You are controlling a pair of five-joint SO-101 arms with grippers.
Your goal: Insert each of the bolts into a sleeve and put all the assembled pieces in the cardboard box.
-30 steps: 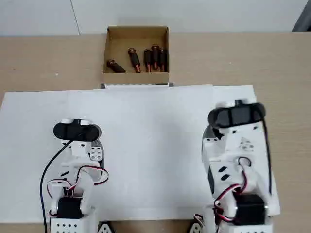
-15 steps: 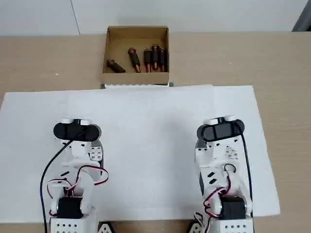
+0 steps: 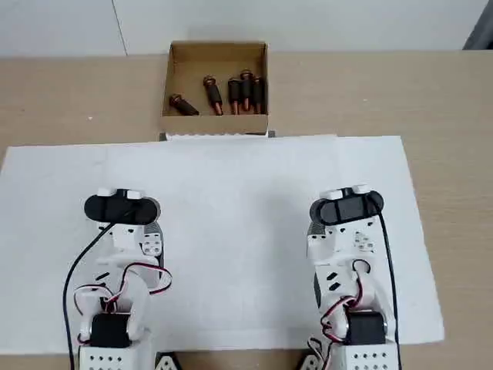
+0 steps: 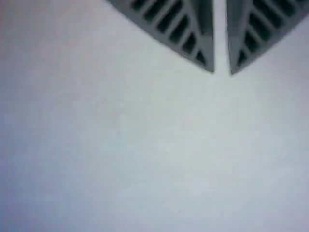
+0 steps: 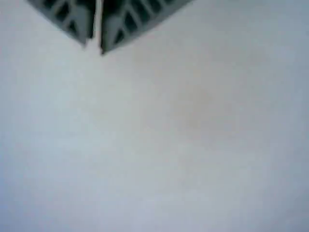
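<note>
A pale wooden table runs up to a white wall, and a large white paper sheet covers the table's near part, its far edge just short of the cardboard box.

A second ago the right arm stood taller and farther out toward the box, off to the box's right side. It has since folded back toward its base and now sits much as it did half a second ago. The left arm has not shifted, and neither have the box and its contents.

Five assembled pieces, dark sleeves with copper-coloured bolts through them, lie on the box floor. One lies tilted in the box's left part, one near the middle, and three are bunched close together toward its right wall. A thin dark strip shows against the box's near wall where the sheet ends. Open paper lies between the box and both arms, and nothing stands on it.

Both arms are folded well back from the box, one on each side of the sheet. The left gripper hangs over bare paper with its fingers drawn together but for a narrow slit, holding nothing. The right gripper is likewise over bare paper, its fingers closed to a thin line and empty.
</note>
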